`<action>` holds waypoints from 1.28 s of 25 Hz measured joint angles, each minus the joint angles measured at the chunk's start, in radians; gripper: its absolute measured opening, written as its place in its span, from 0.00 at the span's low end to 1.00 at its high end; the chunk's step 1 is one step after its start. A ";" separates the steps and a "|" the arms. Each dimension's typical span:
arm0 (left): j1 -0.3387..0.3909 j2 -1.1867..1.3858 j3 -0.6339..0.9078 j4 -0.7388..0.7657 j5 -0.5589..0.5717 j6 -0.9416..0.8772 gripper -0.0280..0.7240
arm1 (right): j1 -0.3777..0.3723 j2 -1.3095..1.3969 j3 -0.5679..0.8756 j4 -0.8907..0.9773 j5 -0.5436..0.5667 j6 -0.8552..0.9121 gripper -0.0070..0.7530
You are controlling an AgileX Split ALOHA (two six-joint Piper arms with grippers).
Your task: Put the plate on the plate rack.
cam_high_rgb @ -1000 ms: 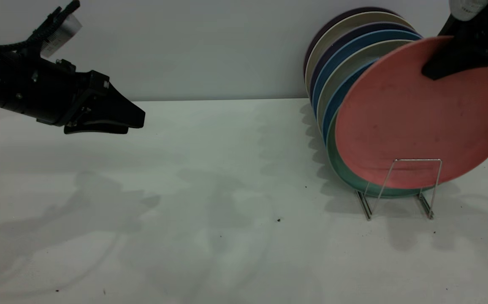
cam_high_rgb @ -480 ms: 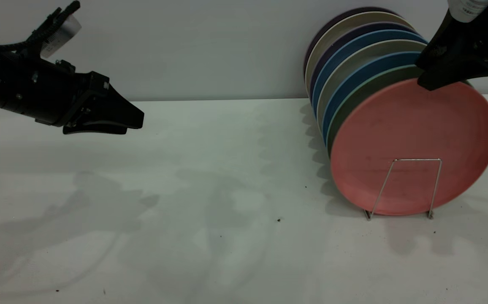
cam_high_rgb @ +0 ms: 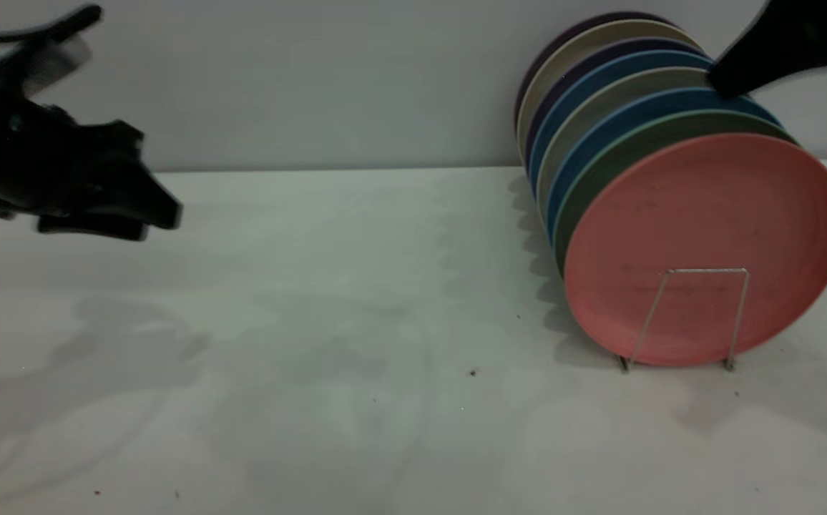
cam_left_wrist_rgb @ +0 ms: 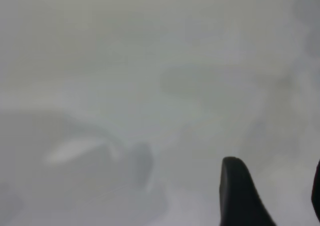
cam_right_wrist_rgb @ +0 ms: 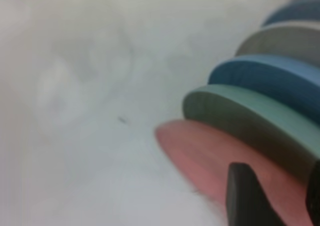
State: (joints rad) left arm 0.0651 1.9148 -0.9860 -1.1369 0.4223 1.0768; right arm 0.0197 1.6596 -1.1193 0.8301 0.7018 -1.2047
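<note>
You have eight plates standing on edge in one row. Counting from the front: one salmon-pink plate [cam_high_rgb: 707,250], one mint-green plate [cam_high_rgb: 628,146] right behind it, one blue plate [cam_high_rgb: 603,129], one grey-beige plate [cam_high_rgb: 585,118], a second blue plate [cam_high_rgb: 574,96], one dark purple plate [cam_high_rgb: 564,82], one cream plate [cam_high_rgb: 564,61] and one dark plate [cam_high_rgb: 571,36] at the very back. That makes two blue and one of every other colour.

You have one plate rack [cam_high_rgb: 700,315]; only one of its wire loops shows, at 6 o'clock on the pink plate's face.

You have two arms: the left gripper [cam_high_rgb: 156,214] and the right gripper [cam_high_rgb: 725,75], one each.

There is one desk [cam_high_rgb: 349,322].
</note>
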 joint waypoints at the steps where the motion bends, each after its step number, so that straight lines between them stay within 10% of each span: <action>1: 0.007 -0.027 0.000 0.095 0.001 -0.082 0.55 | 0.000 -0.014 0.000 -0.031 0.013 0.150 0.41; 11: 0.031 -0.293 -0.051 1.005 0.316 -0.888 0.55 | 0.000 -0.102 0.000 -0.506 0.285 0.804 0.41; 32: 0.031 -1.377 0.261 1.041 0.666 -0.995 0.58 | 0.000 -1.110 0.284 -0.631 0.539 0.949 0.41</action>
State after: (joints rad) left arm 0.0959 0.5377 -0.7255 -0.0955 1.0888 0.0821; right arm 0.0197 0.5501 -0.8358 0.1988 1.2407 -0.2557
